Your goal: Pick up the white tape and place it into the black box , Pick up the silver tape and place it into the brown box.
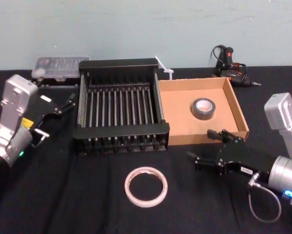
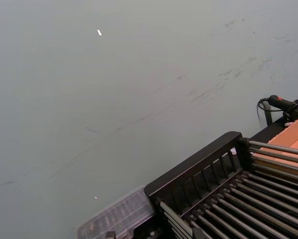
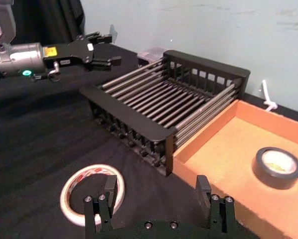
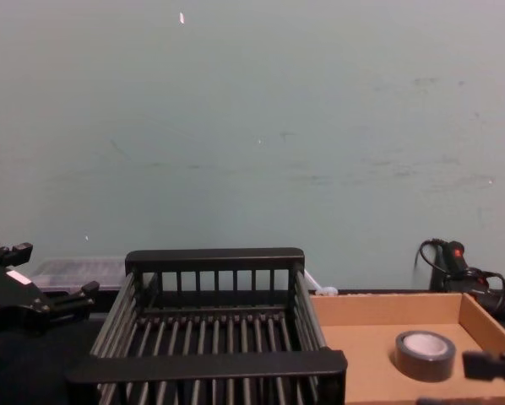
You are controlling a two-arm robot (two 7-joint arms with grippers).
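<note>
The silver tape [image 1: 203,107] lies flat on the floor of the brown box [image 1: 177,122], toward the box's right half, with its pale centre facing up; in the right wrist view the same roll [image 3: 277,167] sits clear of the tray's walls [image 3: 209,135]. The brown box stands against the right side of the black box [image 1: 120,130], whose slatted floor holds nothing; from the chest view the crate [image 4: 210,366] and the tray [image 4: 388,321] appear side by side with the grey roll [image 4: 426,354] inside the tray. The white tape [image 1: 146,186] lies flat on the black table [image 1: 63,195], in front of the crate's near rim and well apart from both boxes. The right gripper [image 1: 206,149] hovers low over the table just in front of the tray's near wall and to the right of the white ring, its 2 fingers spread apart and holding nothing; its wrist view shows the 2 fingertips [image 3: 110,185] wide apart with the ring [image 3: 91,191] partly beneath the nearer one, though whether that finger touches the ring is hard to tell. The left gripper [image 1: 67,104] is held at the crate's left side, raised above the table, fingers parted and empty. A clear plastic case [image 1: 59,67] rests behind the crate's far left corner, and a black tool with a cable [image 1: 229,63] lies behind the tray.
</note>
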